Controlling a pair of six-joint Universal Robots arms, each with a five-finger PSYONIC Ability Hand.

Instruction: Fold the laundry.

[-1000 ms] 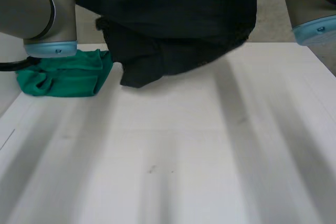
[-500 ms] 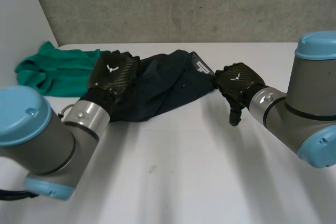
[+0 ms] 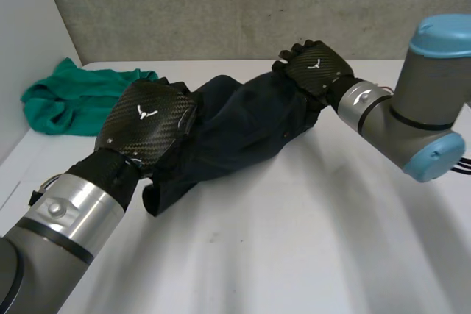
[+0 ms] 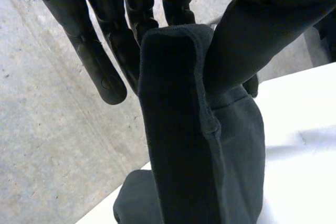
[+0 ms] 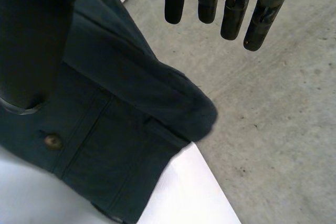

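Head view: dark garment [image 3: 235, 126] lies stretched across the far middle of the white table [image 3: 309, 240], bunched and creased, running slantwise between the two hands. Left hand [image 3: 147, 126] sits on the garment's near left end, palm down, with cloth hanging out from under it. Right hand [image 3: 318, 68] sits on the far right end of the same garment, near the table's back edge. Green cloth [image 3: 73, 101] is crumpled at the far left corner, just beside the garment but not under either hand.

Left wrist view: fingers [image 4: 100, 61] are straight and a folded edge of the garment stands up between them and the thumb [image 4: 247, 35], which presses on it, so this hand pinches the cloth.

Right wrist view: fingers [image 5: 233, 14] are straight, spread and clear of the cloth, seen against the grey floor [image 5: 273, 129]. The garment lies under the palm by the thumb, with a button [image 5: 52, 141] showing. This hand is wide, nothing gripped.
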